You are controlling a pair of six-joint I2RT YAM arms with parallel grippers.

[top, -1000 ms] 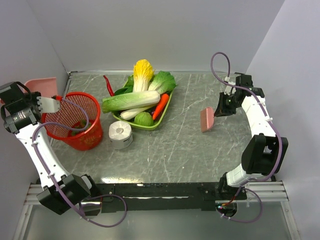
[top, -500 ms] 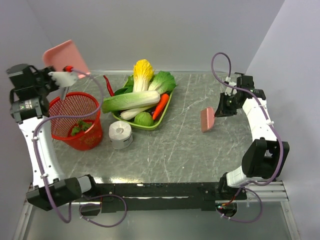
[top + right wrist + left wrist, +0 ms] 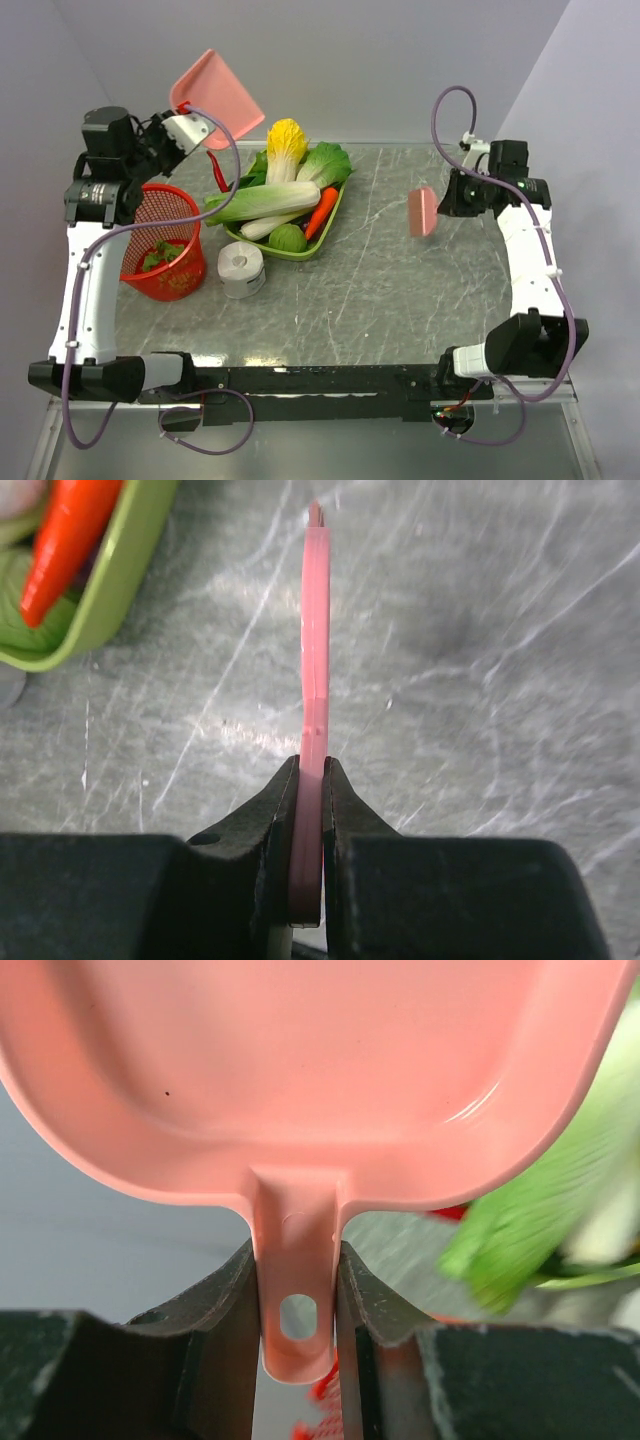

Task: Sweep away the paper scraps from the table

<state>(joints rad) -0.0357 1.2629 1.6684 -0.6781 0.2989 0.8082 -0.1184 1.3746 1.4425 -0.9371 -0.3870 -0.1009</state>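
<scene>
Near counter (image 3: 380, 300): it is lying closer to you than both grippers. No paper scraps are showing on it, so by my reading the sweeping is nearing its end.
Tissue roll (image 3: 241, 268): it is standing upright below your left gripper (image 3: 297, 1260) and nearer to you, just beside the basket. It is playing no part in the job.
Red basket (image 3: 180, 278): it is sitting below your left gripper, a little to its left, as the place to dump into. Green bits (image 3: 158, 257) are lying in its bottom, and I cannot tell whether they are the scraps.
Right gripper (image 3: 308, 798): you are pinching the flat pink sweeper (image 3: 315, 630) between both fingers. It is standing on edge and reaching out ahead of the gripper. Its tip is hanging above the counter, probably so that it is not dragging while idle.
Vegetable tray (image 3: 322, 238): it is resting well to the left of your right gripper, between the two grippers, and you are holding the sweeper apart from it.
Left gripper: its fingers are pressing on both sides of the handle of the pink dustpan (image 3: 300, 1060).
Dustpan: you are carrying it high, with the pan reaching beyond the gripper and tilting. That pose is fitting for carrying it clear of the basket rim and the vegetables. No scraps are showing on the pan face in the wrist view.
Risk: the pan is hanging near the vegetables, so a low swing could be clipping them.
</scene>
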